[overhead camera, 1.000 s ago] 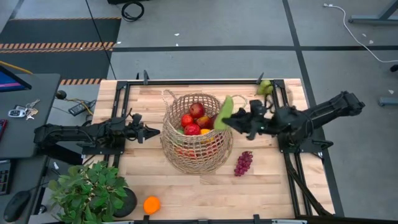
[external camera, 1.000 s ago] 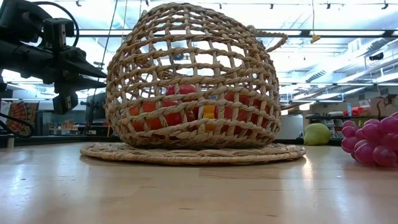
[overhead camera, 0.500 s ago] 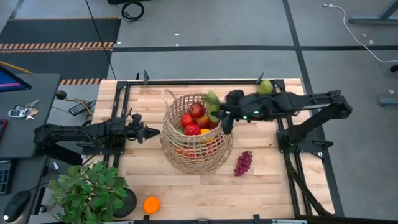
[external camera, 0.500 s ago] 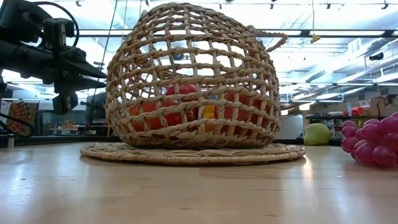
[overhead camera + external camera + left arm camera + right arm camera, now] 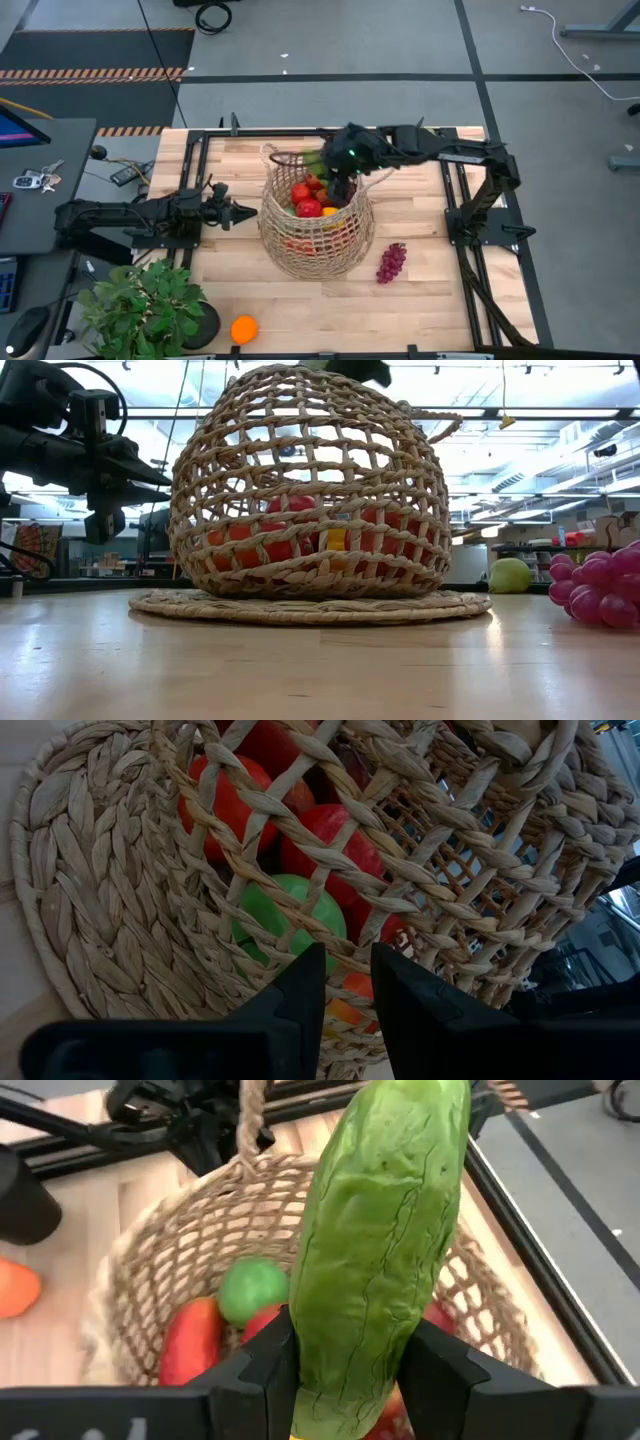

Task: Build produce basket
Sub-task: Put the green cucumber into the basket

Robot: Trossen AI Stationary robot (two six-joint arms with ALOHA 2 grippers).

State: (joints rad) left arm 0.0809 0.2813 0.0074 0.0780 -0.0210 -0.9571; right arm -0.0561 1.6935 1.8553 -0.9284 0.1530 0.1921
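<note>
Hidden and cut-off parts

In the low view the grapes [image 5: 600, 588] run off the picture's edge; the basket [image 5: 318, 245] weave screens most produce [image 5: 300, 540] inside.

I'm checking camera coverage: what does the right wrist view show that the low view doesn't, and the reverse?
Only the right wrist view: the cucumber gripped in the right gripper, above the basket's open top. Only the low view: the grapes and a green fruit on the table, and the left gripper, part open, beside the basket. Both show the basket with red fruit inside.
</note>
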